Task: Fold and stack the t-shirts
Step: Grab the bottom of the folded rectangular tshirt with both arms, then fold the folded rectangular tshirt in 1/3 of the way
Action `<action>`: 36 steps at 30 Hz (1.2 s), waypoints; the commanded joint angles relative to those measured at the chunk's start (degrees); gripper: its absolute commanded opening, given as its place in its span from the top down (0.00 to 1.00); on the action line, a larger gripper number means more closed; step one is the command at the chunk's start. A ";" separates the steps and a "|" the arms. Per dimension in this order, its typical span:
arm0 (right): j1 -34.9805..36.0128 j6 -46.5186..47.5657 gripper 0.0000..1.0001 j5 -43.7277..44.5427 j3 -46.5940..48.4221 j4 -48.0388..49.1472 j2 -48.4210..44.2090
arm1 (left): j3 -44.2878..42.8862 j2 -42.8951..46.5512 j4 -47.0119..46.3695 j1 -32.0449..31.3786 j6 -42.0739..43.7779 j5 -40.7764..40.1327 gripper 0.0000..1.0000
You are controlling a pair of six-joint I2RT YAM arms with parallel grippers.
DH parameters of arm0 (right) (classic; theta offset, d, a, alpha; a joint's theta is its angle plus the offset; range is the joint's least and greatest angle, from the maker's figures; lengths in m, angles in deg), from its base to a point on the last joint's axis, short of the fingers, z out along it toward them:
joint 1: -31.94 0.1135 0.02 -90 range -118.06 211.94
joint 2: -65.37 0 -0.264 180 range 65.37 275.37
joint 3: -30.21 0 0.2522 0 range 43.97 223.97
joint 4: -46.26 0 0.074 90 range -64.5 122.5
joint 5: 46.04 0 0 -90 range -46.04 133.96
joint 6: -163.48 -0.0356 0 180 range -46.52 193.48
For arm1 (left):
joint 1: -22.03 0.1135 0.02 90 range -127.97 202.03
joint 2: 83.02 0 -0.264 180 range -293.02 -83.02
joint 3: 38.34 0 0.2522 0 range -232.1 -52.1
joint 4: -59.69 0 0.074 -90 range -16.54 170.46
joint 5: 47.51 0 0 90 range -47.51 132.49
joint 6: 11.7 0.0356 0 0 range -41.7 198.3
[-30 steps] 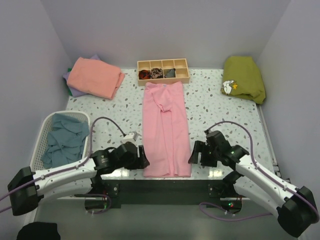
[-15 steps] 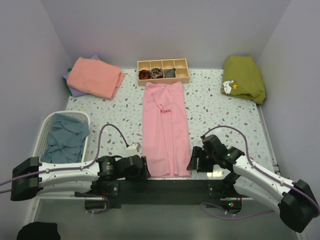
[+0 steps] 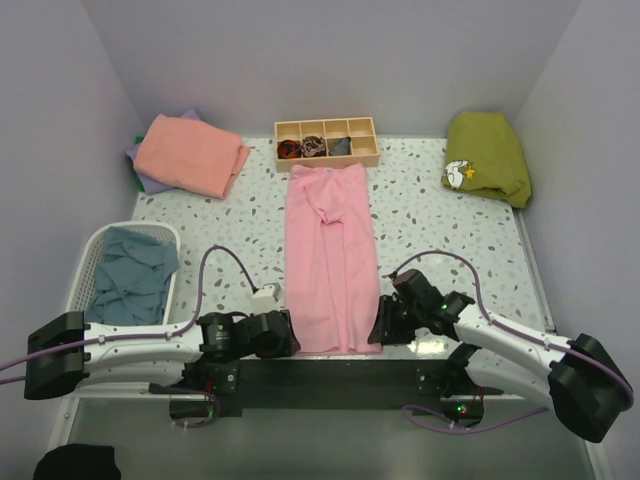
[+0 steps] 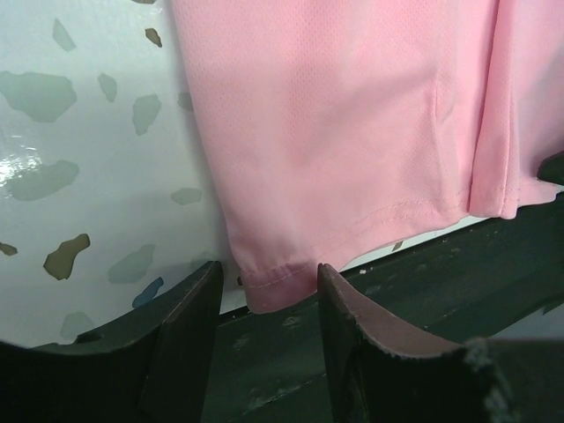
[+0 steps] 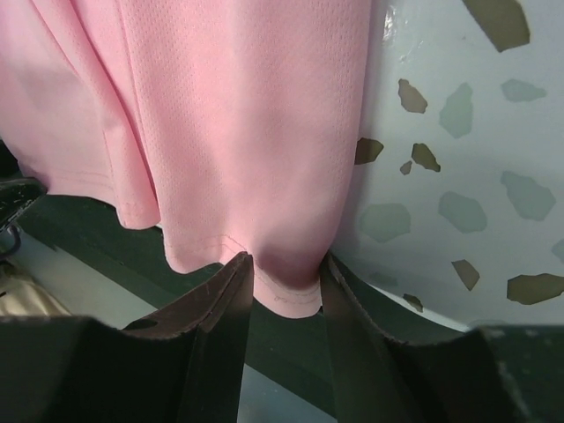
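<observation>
Both grippers have closed in on the pink t-shirt's (image 3: 330,260) near hem, ready to fold. The left gripper (image 4: 267,284) loosely straddles one corner; the right gripper (image 5: 284,264) has narrowed onto cloth, its grip uncertain.

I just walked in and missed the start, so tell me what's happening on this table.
Two robot arms are folding a pink t-shirt, which lies as a long strip down the middle. The left gripper and right gripper each straddle a near hem corner; the right is still closing on the cloth, the left shows a small gap. A salmon t-shirt sits folded at back left, and teal t-shirts lie in a basket.
</observation>
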 commanded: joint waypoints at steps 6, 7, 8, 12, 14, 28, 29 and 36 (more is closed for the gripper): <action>0.37 -1.59 0.64 0.46 -2.96 4.53 1.01 | 3.37 -0.06 -5.51 -0.18 -1.59 -1.35 0.53; 0.45 -1.68 0.65 0.28 -3.13 4.89 1.19 | 3.55 -0.41 -6.13 -0.27 -1.59 -1.09 0.53; 0.54 -1.77 0.67 0.02 -3.39 5.42 1.28 | 3.55 -0.59 -6.31 -0.18 -1.51 -1.00 0.56; 0.45 -1.95 0.82 0.02 -3.84 5.60 1.10 | 3.81 -1.64 -7.62 -0.18 -1.33 -0.47 0.68; 0.45 -1.86 0.96 0.63 -3.40 4.64 0.49 | 3.64 -1.82 -7.54 -0.18 -1.07 -0.38 0.78; 0.45 3.67 1.00 5.03 8.63 -3.81 -2.16 | -6.11 2.23 4.15 -0.18 1.30 -5.30 0.94; 0.45 4.64 1.00 5.20 9.60 -3.72 -1.46 | -7.08 1.79 4.76 -0.09 1.57 -5.82 0.94; 0.54 9.91 0.99 10.73 20.14 -7.32 6.01 | -15.86 -2.52 10.12 1.31 3.85 -13.38 0.91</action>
